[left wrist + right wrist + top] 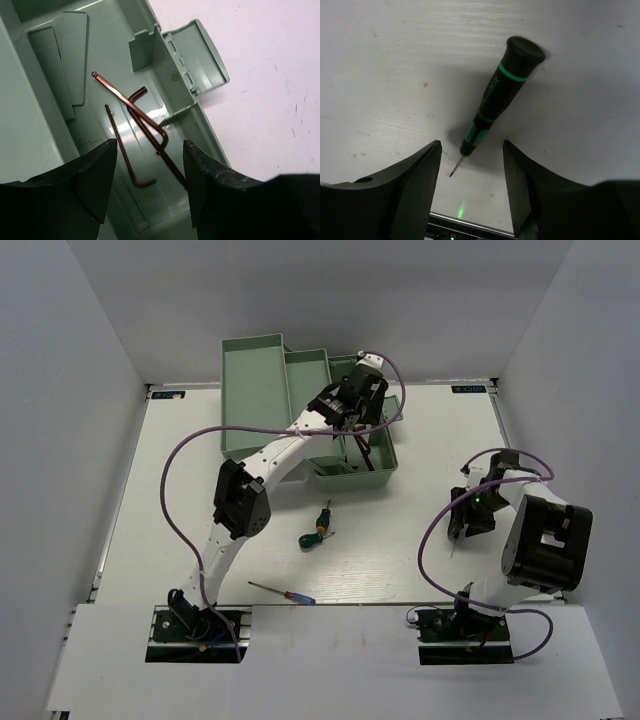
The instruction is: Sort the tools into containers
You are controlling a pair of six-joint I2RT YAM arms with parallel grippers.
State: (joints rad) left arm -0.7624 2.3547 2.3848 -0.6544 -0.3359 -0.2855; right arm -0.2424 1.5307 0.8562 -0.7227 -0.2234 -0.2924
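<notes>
Hex keys, perhaps three, resolve left-wrist only.

White worktop inside a plain, pale enclosure

The worktop is a white rectangle; the wrist views show a faint streaked grain and scattered small dark specks on it. A left wall, a back wall and a right wall rise from its edges, all bare and pale grey-white. A small dark tag sits at its far left corner and a second tag at its far right corner; their print is too small to read. A white panel with two rectangular cut-outs runs along its near edge. In the right wrist view a small green light spot shows on the worktop, just beside a thin metal strip.
</notes>
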